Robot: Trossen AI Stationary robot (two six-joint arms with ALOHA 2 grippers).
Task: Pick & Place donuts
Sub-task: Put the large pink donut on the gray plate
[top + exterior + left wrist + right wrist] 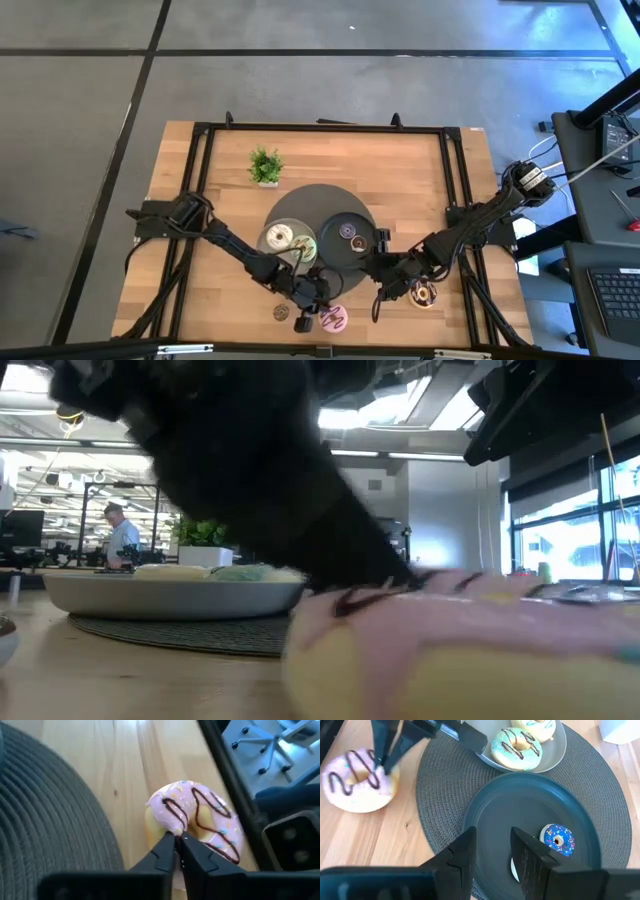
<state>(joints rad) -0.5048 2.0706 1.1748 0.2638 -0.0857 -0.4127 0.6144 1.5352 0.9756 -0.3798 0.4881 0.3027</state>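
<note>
A pink donut with dark stripes (210, 815) lies on the wood near the table's near edge (334, 319), beside the woven mat. My left gripper (178, 840) is shut, with its tips on this donut's ring. My right gripper (495, 852) hovers open over the dark plate (520, 800), touching nothing. A blue-iced mini donut (557, 840) sits on that plate. The cream donut and the green donut (516, 747) rest in the grey plate (555, 760). On the wood lie a chocolate donut (423, 293) and a small brown one (281, 313). My left gripper meets the pink donut's ring on the side facing the mat (172, 822), slanting down from above with its fingertips (382, 765) close together. The edge of the ring sits between them. The donut rests on the table.
The round woven mat (300, 200) carries both plates. A small potted plant (265, 165) stands toward the far left of the table. Black frame rails run along the table's sides. Bare wood shows on the far half. A person stands far off in the room.
</note>
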